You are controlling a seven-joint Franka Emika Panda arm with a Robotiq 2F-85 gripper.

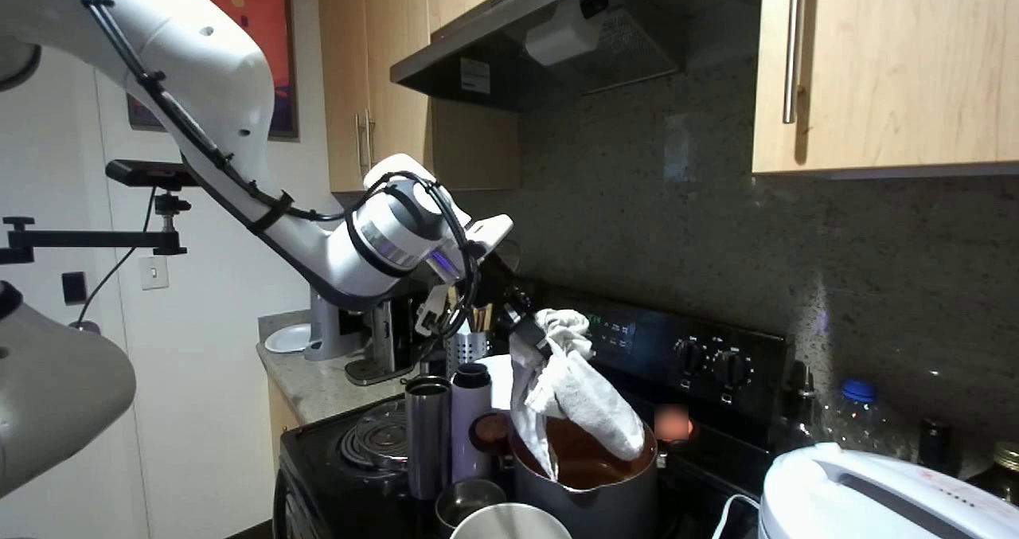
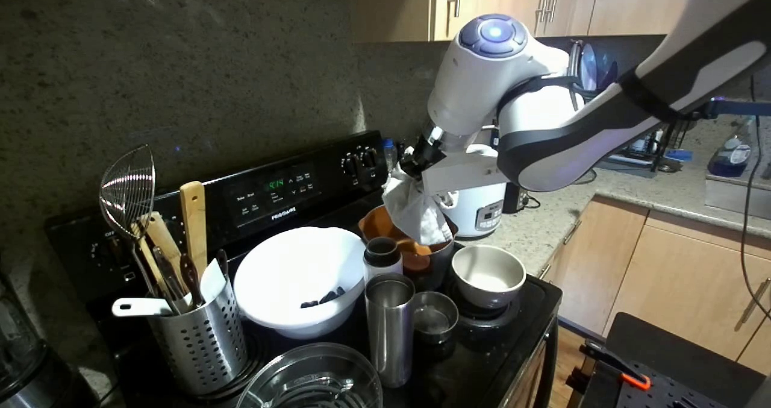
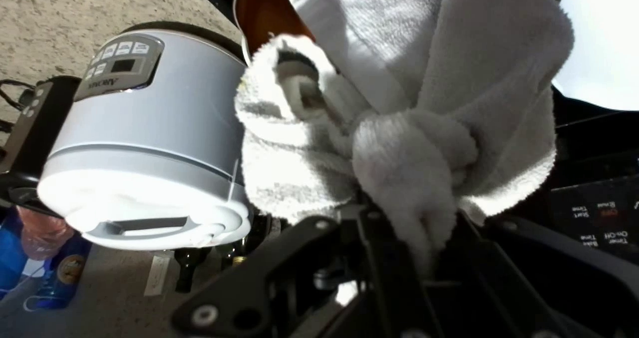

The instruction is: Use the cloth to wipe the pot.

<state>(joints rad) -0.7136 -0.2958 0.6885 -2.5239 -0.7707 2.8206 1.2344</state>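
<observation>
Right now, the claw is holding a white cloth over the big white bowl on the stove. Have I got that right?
Not quite: only what lies beneath is wrong. The claw is holding a white cloth over the pot with the orange-brown inside, on the stove, as both exterior views show.

Pot point(image 1: 591, 513) — partly behind cloth point(image 1: 585, 388)
</observation>
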